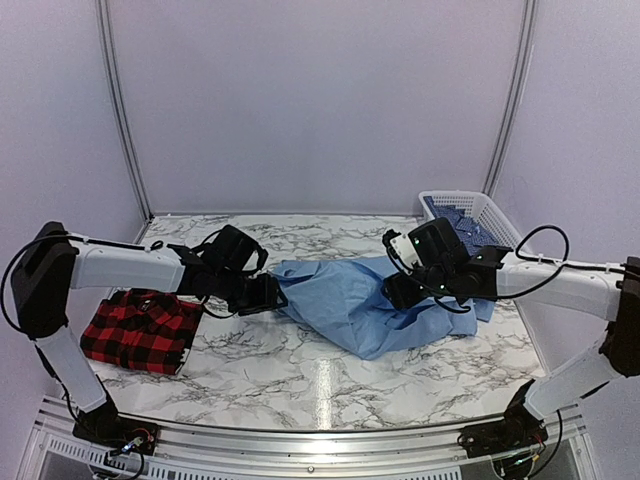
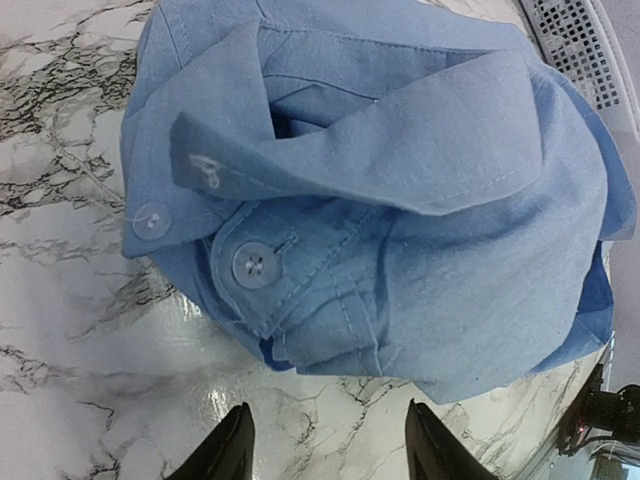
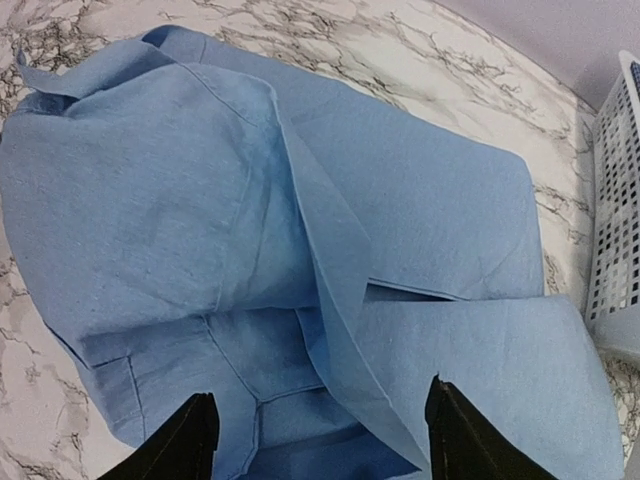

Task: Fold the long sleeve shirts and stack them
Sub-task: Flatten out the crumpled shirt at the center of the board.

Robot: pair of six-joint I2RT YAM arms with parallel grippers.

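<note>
The light blue shirt lies rumpled in the middle of the marble table. Its collar and buttons show in the left wrist view; its folded panels fill the right wrist view. The red-and-black plaid shirt lies folded at the left. My left gripper is open and empty at the blue shirt's left edge, fingers over bare marble. My right gripper is open and empty just above the shirt's right part.
A white slotted basket holding dark blue patterned cloth stands at the back right, close behind my right arm. White booth walls close the back and sides. A metal rail runs along the near table edge.
</note>
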